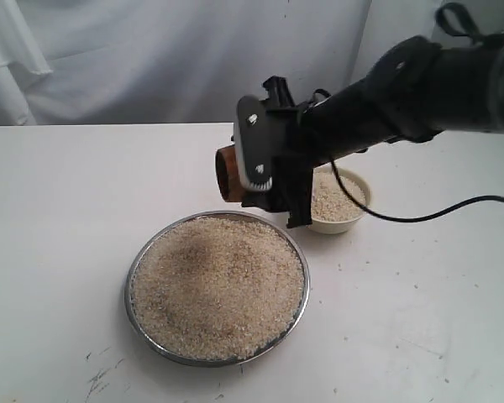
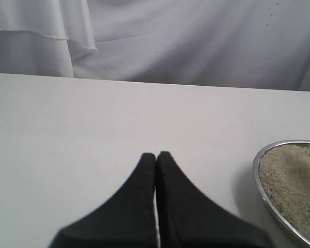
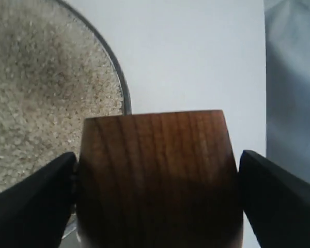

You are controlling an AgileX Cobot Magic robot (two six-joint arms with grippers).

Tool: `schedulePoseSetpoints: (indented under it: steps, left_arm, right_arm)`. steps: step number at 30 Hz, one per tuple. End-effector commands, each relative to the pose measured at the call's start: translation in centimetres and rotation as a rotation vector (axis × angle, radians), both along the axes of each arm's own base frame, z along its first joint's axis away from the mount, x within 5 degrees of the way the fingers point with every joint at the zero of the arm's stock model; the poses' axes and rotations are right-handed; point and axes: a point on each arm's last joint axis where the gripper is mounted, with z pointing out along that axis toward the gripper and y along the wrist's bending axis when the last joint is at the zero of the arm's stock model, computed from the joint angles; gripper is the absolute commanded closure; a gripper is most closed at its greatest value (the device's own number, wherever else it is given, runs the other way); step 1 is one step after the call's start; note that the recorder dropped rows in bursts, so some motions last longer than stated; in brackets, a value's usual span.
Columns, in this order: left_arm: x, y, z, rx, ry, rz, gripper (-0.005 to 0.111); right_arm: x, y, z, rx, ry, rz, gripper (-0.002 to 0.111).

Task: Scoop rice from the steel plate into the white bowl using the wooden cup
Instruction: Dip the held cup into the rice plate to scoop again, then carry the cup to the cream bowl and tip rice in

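Exterior view: right hand (image 1: 273, 180), spread wide, clasps the wooden cup (image 1: 227, 175) sideways above the steel plate's (image 1: 131, 281) far edge; the white bowl (image 1: 336, 227) holds some rice (image 1: 336, 198), plenty left to scoop.

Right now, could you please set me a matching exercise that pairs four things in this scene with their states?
Things:
1. wooden cup
2. steel plate
3. white bowl
4. left pincer

States:
A. shut and empty
B. on the table, heaped with rice
C. gripped by the right pincer, in the air
D. partly hidden behind the right arm

Pairs: 1-C, 2-B, 3-D, 4-A
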Motion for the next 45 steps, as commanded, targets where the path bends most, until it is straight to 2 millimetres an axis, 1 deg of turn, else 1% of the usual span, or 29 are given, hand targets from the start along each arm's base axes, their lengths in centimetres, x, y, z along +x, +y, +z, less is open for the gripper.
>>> schedulePoseSetpoints:
  steps: [1,6,12,16,21,24,27,31,32,35,37,39,41,43,45]
  left_arm:
    - [0.0,0.0,-0.1,-0.004,-0.007,-0.001,0.107]
    - [0.0,0.0,-0.1,-0.004,-0.007,-0.001,0.107]
    - [0.0,0.0,-0.1,-0.004,-0.007,-0.001,0.107]
    - [0.0,0.0,-0.1,-0.004,-0.007,-0.001,0.107]
    - [0.0,0.0,-0.1,-0.004,-0.007,-0.001,0.107]
    - [0.0,0.0,-0.1,-0.004,-0.007,-0.001,0.107]
    - [0.0,0.0,-0.1,-0.004,-0.007,-0.001,0.107]
    - [0.0,0.0,-0.1,-0.004,-0.007,-0.001,0.107]
    - [0.0,0.0,-0.1,-0.004,-0.007,-0.001,0.107]
    - [0.0,0.0,-0.1,-0.004,-0.007,-0.001,0.107]
    - [0.0,0.0,-0.1,-0.004,-0.007,-0.001,0.107]
    - [0.0,0.0,-0.1,-0.004,-0.007,-0.001,0.107]
    - [0.0,0.0,-0.1,-0.004,-0.007,-0.001,0.107]
    - [0.0,0.0,-0.1,-0.004,-0.007,-0.001,0.107]
    - [0.0,0.0,-0.1,-0.004,-0.007,-0.001,0.107]
  right_arm:
    - [-1.2,2.9,-1.7,-0.159,-0.214,0.143,0.108]
    - [-2.0,4.8,-3.7,-0.238,-0.306,0.238,0.108]
    - [-1.8,6.0,-6.1,-0.326,-0.461,0.328,0.108]
    - [-2.1,6.5,-7.5,-0.353,-0.453,0.364,0.108]
    - [-3.2,7.0,-8.5,-0.381,-0.416,0.42,0.108]
    - [-4.0,7.3,-8.8,-0.36,-0.329,0.408,0.108]
    - [-4.3,7.3,-8.9,-0.335,-0.266,0.381,0.108]
    - [-4.1,7.1,-8.6,-0.242,-0.129,0.263,0.108]
    - [-3.9,6.6,-8.1,-0.206,-0.063,0.226,0.108]
    - [-3.1,5.3,-7.1,-0.142,0.044,0.159,0.108]
    - [-2.3,3.9,-6.2,-0.055,0.188,0.099,0.108]
    - [-1.7,2.8,-5.8,0.017,0.319,0.073,0.108]
    - [-1.0,1.7,-5.4,0.082,0.4,0.043,0.108]
    - [-0.4,0.8,-4.5,0.175,0.507,0.049,0.108]
    - [0.2,0.0,-3.3,0.253,0.576,0.067,0.108]
